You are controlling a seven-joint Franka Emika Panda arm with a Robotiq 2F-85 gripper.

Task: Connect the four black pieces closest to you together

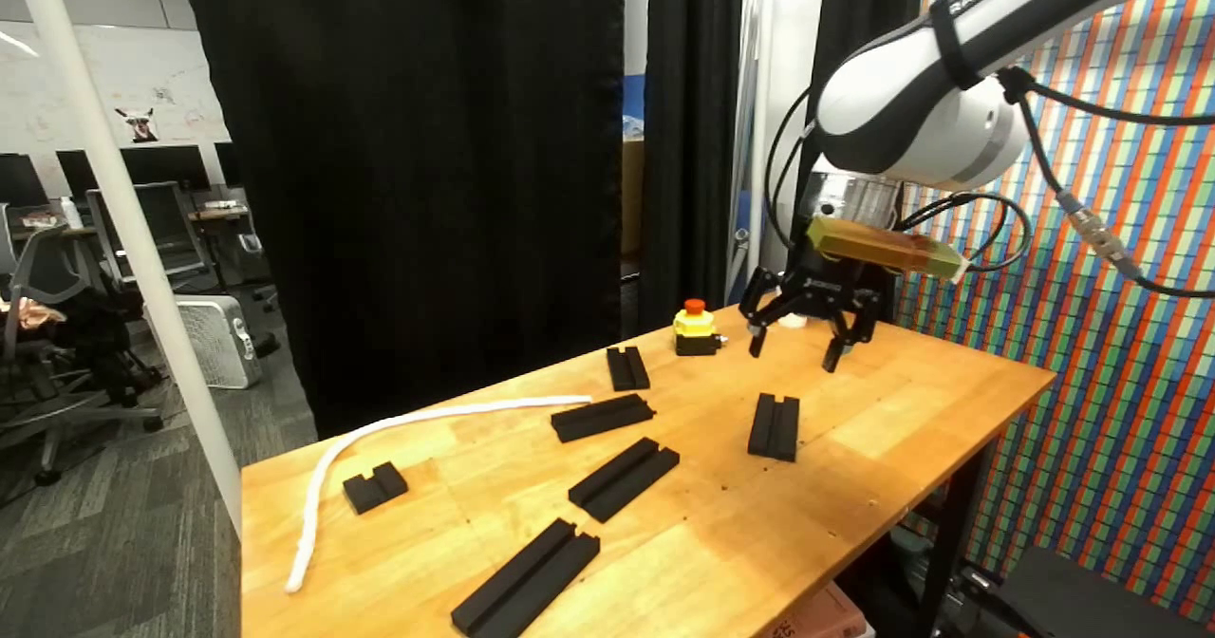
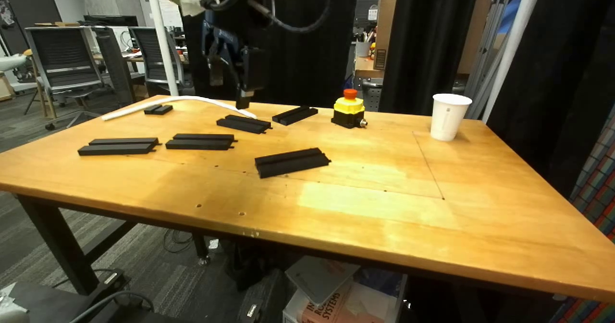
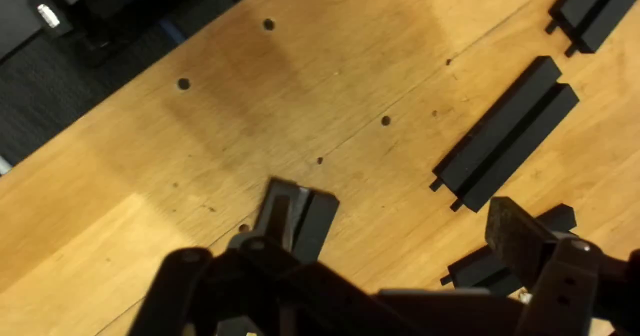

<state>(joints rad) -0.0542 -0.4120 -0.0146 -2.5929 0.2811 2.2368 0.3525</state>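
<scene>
Several flat black pieces lie apart on the wooden table, each with a groove along it. In an exterior view I see a near long piece [image 1: 527,579], a middle one [image 1: 624,478], a farther one [image 1: 602,417], a back one [image 1: 627,368], one to the right [image 1: 774,426] and a short stubby one [image 1: 375,486]. Small pegs stick out from the ends of some, such as the middle piece [image 3: 500,141] in the wrist view. High over the table hangs my gripper [image 1: 795,351], its fingers spread wide with nothing between them. In the wrist view, one finger partly covers the right-hand piece [image 3: 316,221].
A white curved strip [image 1: 380,424] runs along the table's back left. Behind the pieces stands a yellow and black button box with a red top [image 2: 349,109]. A white paper cup [image 2: 449,116] is at the far right. The table [image 2: 336,203] has a front edge dropping to the floor.
</scene>
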